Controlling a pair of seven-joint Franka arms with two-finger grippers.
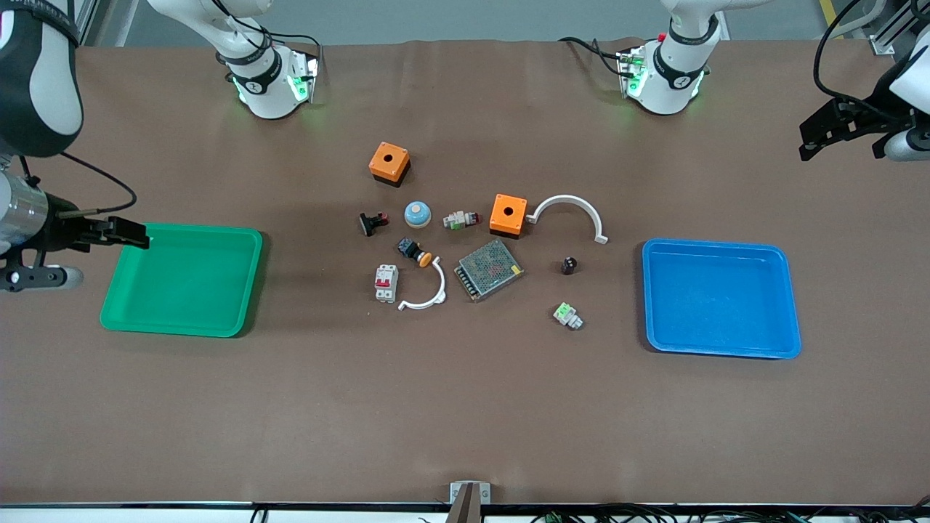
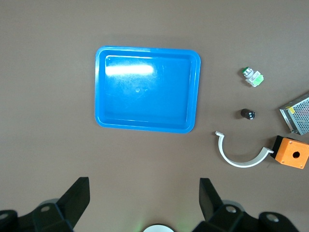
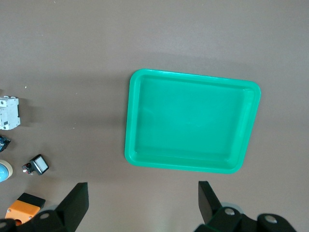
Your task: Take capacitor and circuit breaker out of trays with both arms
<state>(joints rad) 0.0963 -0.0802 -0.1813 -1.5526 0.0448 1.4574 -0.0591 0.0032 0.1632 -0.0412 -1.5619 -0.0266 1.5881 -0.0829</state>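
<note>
Capacitor [image 2: 248, 114] shows left wrist; circuit breaker [image 3: 8, 112] right wrist.

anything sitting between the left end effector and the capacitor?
Nothing visible does. The open left end effector hangs high off the table's end by the blue tray; the capacitor stands alone on bare table beside that tray.

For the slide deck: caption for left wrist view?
Open left gripper above empty blue tray; capacitor on table.

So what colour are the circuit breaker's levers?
Red, on the circuit breaker; clearest in the front view.
</note>
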